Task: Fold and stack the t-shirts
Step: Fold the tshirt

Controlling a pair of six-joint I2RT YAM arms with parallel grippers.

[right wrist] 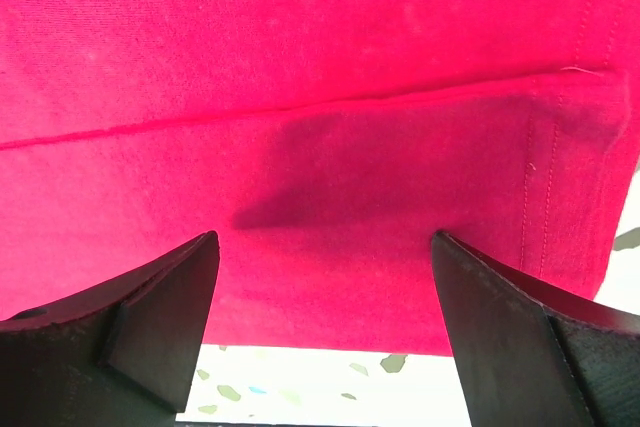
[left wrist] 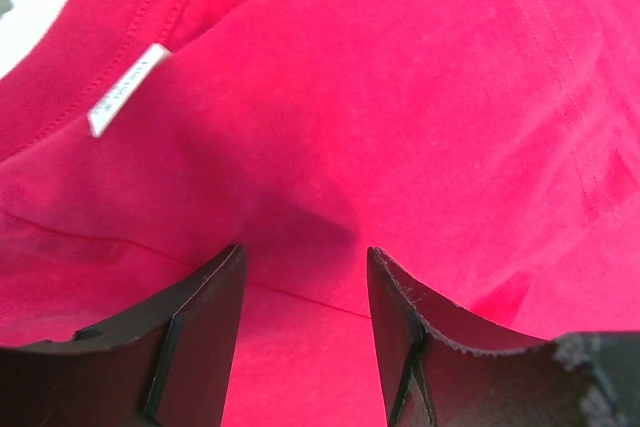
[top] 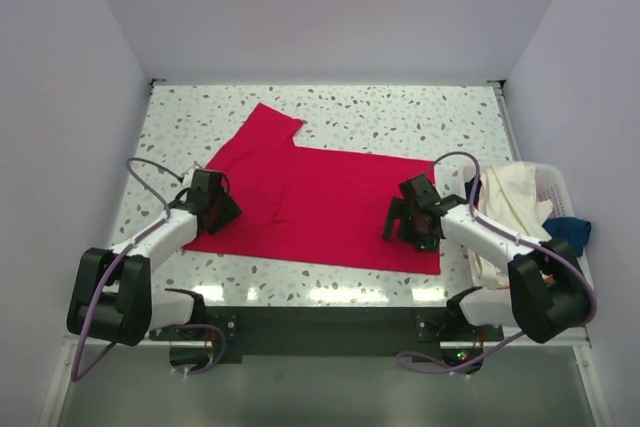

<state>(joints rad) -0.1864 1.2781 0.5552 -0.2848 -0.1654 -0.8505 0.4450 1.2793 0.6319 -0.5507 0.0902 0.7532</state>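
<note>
Red t-shirt (top: 320, 202) partly folded | left gripper (left wrist: 305, 257): parted, empty, above its collar end | right gripper (right wrist: 325, 237): wide apart, empty, above its hem

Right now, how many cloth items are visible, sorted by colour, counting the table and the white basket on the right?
Crimson-red cloth t-shirt, partly folded on the speckled table: 1
Cream-white cloth, draped over the white plastic slatted basket: 1
Dark blue cloths, at the basket's left and right sides: 2
Total: 4 visible; anything buried underneath cannot be counted.
</note>
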